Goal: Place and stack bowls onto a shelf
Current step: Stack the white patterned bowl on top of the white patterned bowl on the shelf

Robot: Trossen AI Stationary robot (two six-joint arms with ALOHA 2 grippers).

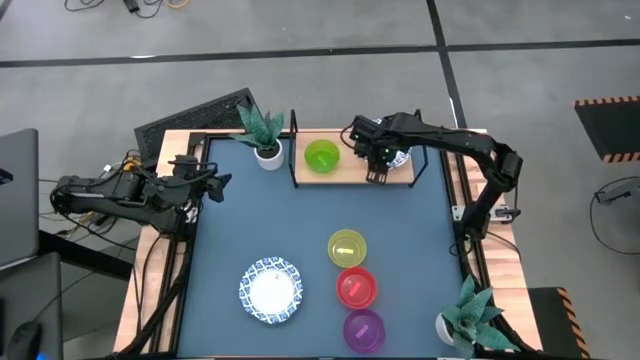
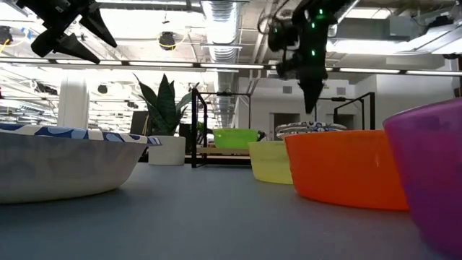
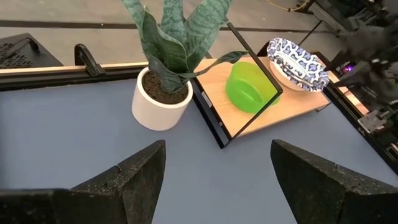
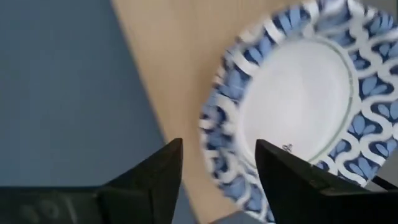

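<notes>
With a patterned bowl (image 1: 399, 157) and green bowl (image 1: 322, 156) set on the shelf (image 1: 352, 171) at upper centre, the right gripper (image 1: 375, 177), jaws open and empty, is probably due next at the yellow bowl (image 1: 346, 248).

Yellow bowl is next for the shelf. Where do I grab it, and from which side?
Grip the yellow bowl by its rim from above, one finger inside and one outside. It sits upright and open. Take the rim on the side away from the red bowl, which crowds it.
</notes>
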